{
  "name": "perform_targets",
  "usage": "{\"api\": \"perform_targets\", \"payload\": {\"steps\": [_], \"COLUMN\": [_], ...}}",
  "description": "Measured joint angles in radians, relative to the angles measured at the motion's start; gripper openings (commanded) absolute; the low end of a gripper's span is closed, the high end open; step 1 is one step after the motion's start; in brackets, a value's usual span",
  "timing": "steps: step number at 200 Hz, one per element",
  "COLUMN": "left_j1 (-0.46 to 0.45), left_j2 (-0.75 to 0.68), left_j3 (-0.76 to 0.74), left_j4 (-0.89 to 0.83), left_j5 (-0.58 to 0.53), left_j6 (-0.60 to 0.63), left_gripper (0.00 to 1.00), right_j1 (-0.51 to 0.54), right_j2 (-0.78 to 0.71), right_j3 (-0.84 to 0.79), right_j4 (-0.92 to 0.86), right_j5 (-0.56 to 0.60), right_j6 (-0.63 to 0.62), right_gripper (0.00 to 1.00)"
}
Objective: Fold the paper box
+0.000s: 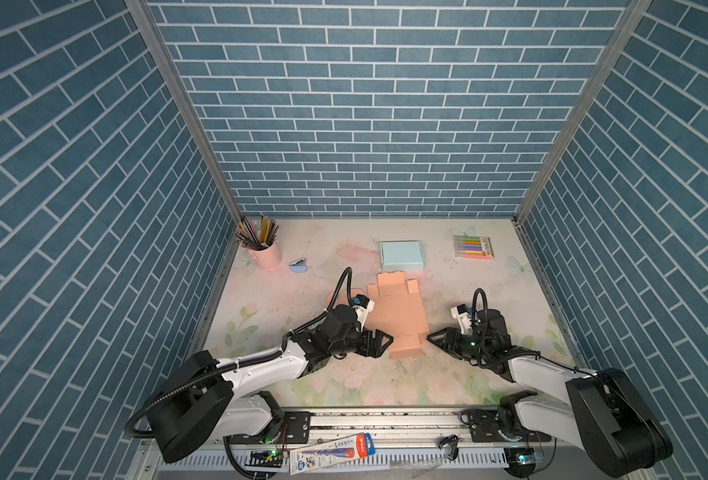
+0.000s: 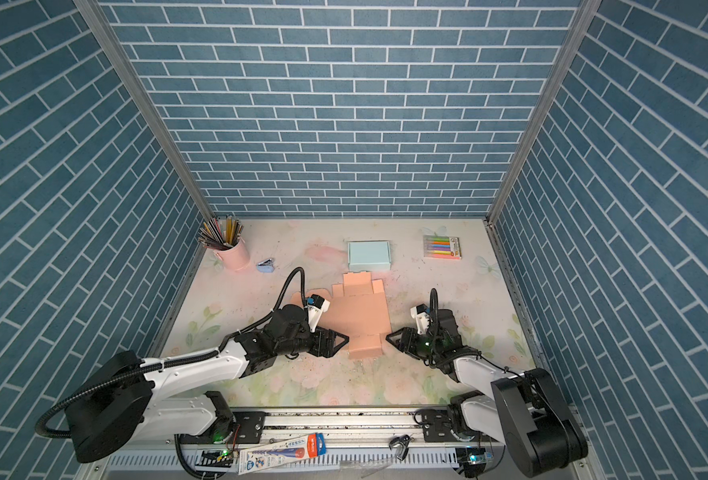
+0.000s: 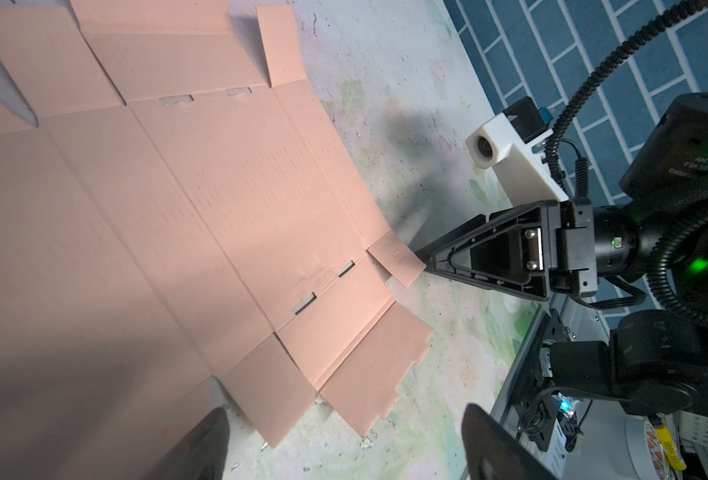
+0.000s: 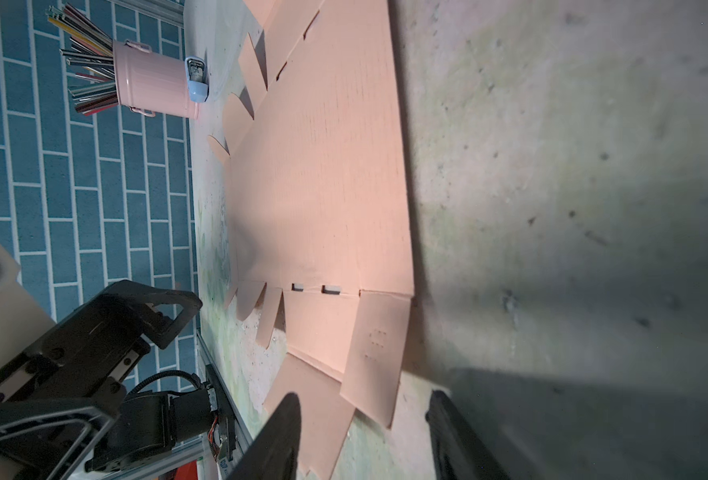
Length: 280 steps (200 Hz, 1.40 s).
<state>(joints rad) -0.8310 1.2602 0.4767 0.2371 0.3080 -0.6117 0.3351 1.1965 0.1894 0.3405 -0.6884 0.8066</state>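
While one unfolded paper box (image 1: 393, 316) lies flat; left tool (image 1: 387, 343) wide; right tool (image 1: 431, 338) half-open, holding nothing.

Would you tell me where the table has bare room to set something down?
Free: the table's near strip before the flat peach box, and the patch between it and the marker pack. Crowded: the box's near end, flanked by left gripper and right gripper.

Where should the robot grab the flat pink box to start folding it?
Grab the small corner flap of the pink box, from the right gripper side. The box lies flat, but that flap juts past the edge and looks slightly raised, so it can probably be pinched.
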Motion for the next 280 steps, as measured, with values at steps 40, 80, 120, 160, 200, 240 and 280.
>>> {"api": "perform_targets", "payload": {"steps": [40,80,120,160,200,240,280], "left_j1": [0.006,0.015,0.017,0.018,0.018,0.022,0.032], "left_j2": [-0.011,-0.031,-0.036,-0.036,-0.037,-0.037,-0.018], "left_j3": [-0.013,-0.031,-0.033,-0.033,-0.033,-0.033,-0.033], "left_j4": [0.001,0.001,0.001,0.001,0.001,0.002,0.023], "left_j5": [0.0,0.0,0.0,-0.001,-0.005,-0.009,-0.011], "left_j6": [0.003,0.003,0.003,0.002,0.002,0.003,0.003], "left_gripper": [0.88,0.88,0.88,0.88,0.88,0.88,0.88], "right_j1": [0.005,0.005,0.005,0.005,0.005,0.005,0.017], "right_j2": [0.055,0.085,0.11,0.13,0.125,0.076,-0.02], "right_j3": [-0.019,-0.026,-0.026,-0.026,-0.03,-0.065,-0.102], "right_j4": [0.097,0.151,0.208,0.246,0.256,0.249,0.203], "right_j5": [-0.007,-0.011,-0.012,-0.012,-0.012,-0.011,0.0], "right_j6": [0.05,0.079,0.105,0.114,0.126,0.131,0.132], "right_gripper": [0.38,0.3,0.23,0.18,0.14,0.12,0.12]}}
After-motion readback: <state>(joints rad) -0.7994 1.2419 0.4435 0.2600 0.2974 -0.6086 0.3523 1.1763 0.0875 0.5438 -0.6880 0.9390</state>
